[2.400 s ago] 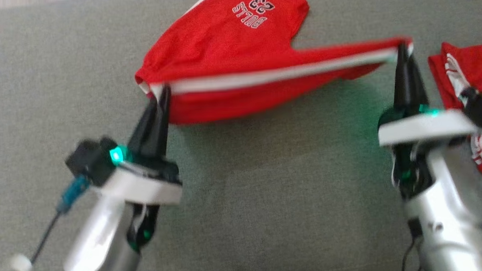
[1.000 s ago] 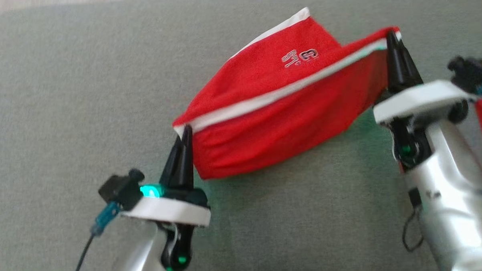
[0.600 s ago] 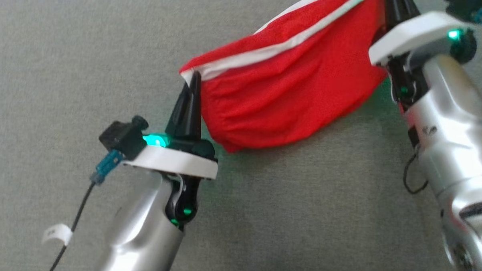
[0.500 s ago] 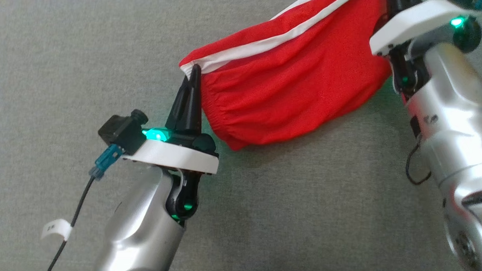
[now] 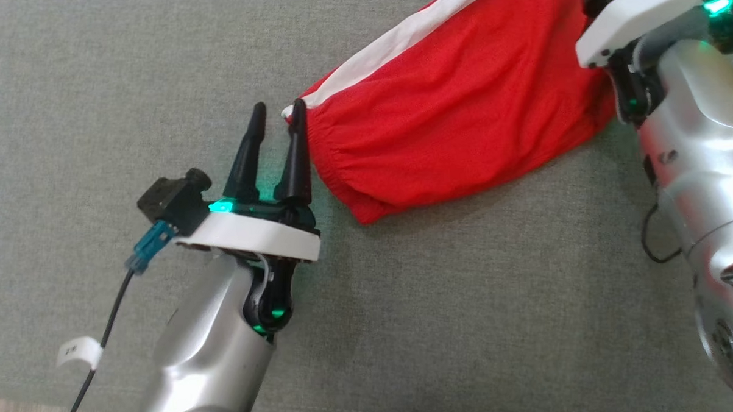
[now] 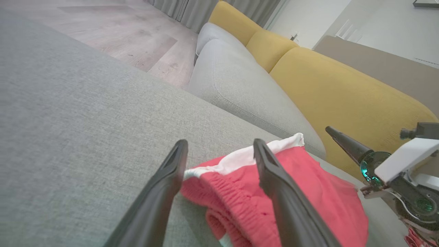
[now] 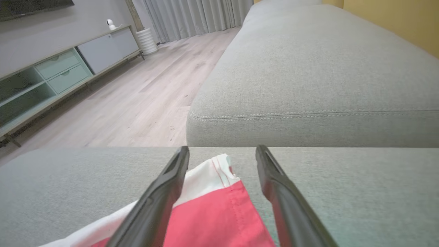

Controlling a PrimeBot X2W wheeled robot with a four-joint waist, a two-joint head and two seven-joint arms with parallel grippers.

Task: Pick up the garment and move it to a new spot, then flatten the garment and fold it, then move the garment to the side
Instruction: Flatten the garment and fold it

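The garment (image 5: 454, 105) is lying on the cushion (image 5: 95, 118), far and right, with the left gripper (image 5: 279, 105) and right gripper (image 7: 222, 149) holding jaws apart astride its corners, so a withdrawing finger could be snagging cloth and undoing the fold.

The garment (image 5: 454, 105) is matt red cloth of fine knit with a smooth white band. Its edge at 7 o'clock is puckered elastic. The sofa (image 5: 94, 87) beneath is grey woven cloth, matt and slightly rough. The left gripper (image 5: 277, 106) and right gripper (image 7: 222, 148) have dark, matt plastic fingers. The forearm (image 5: 201, 364) is glossy silver, metal-looking, and its collar (image 5: 252, 237) is white plastic. The floor (image 7: 137, 85) is pale, smooth wood.
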